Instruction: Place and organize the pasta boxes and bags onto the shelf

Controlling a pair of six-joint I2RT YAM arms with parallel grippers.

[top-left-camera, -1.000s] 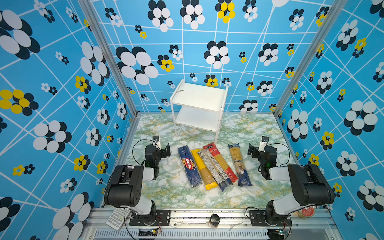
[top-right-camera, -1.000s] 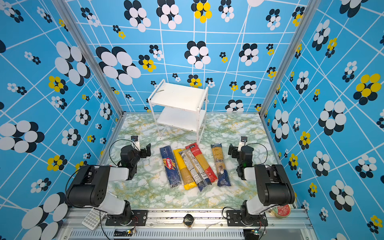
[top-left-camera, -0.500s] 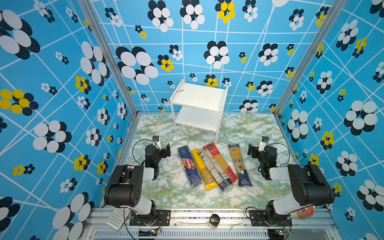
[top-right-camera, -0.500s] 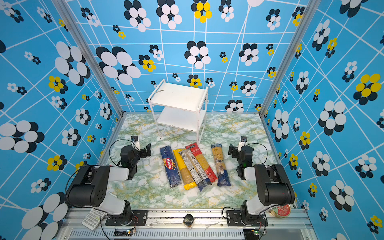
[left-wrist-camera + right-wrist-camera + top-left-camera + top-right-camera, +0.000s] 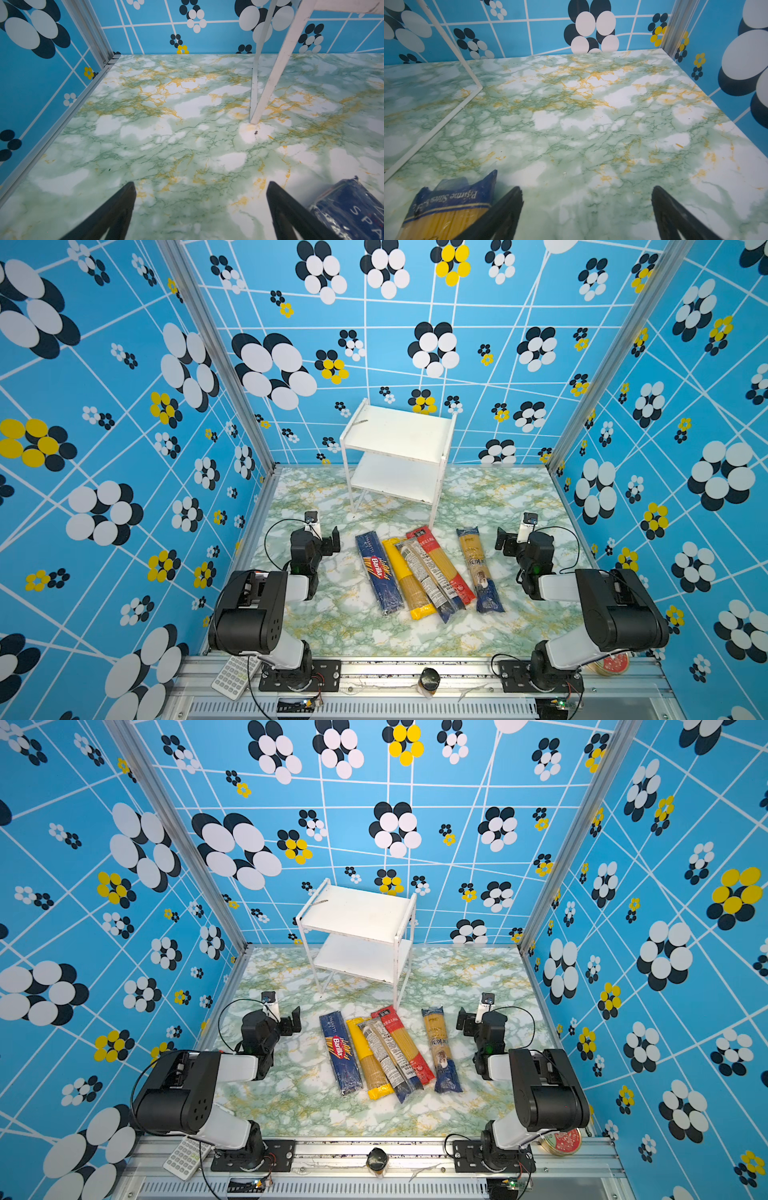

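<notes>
- Two sets of jaws are standing wide, gripping nothing.
- Left gripper (image 5: pixel 201 207) is sitting near Barilla box (image 5: pixel 353 214).
- Right gripper (image 5: pixel 587 207) is sitting near gold-labelled bag (image 5: pixel 446 209).

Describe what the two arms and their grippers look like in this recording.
The left arm and right arm match: bulky black joint housings, white link shells, black base plates. Thin black cables loop by each wrist, beside a small white camera. The left gripper and right gripper have tapered black fingers.
</notes>
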